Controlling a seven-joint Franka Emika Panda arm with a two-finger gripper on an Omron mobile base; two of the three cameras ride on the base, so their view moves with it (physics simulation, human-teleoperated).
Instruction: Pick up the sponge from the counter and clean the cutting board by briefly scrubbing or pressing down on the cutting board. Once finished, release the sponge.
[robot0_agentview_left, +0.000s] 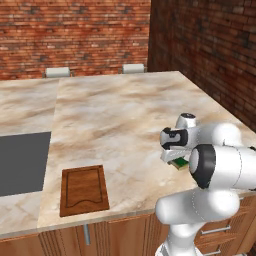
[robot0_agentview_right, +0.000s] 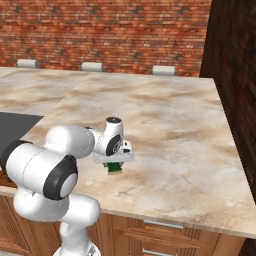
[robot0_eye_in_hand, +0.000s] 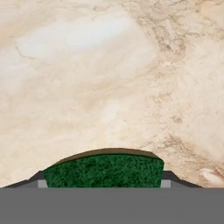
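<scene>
You have open counter (robot0_agentview_left: 120, 115) all round the gripper (robot0_agentview_right: 114, 167), which hangs over the marbled top near the front edge with the sponge (robot0_eye_in_hand: 104, 171) between its fingers. Between it and the board (robot0_agentview_left: 84, 190), which lies flat at the front edge to the left, nothing stands on the stone. The dark panel (robot0_agentview_left: 22, 162) further left is flush and no bar. The brick wall (robot0_agentview_left: 210, 50) closes the right side, well apart from the hand. Three chair backs (robot0_agentview_right: 91, 66) rise behind the far edge. Your own elbow (robot0_agentview_left: 212, 165) bulks close beside the wrist.
</scene>
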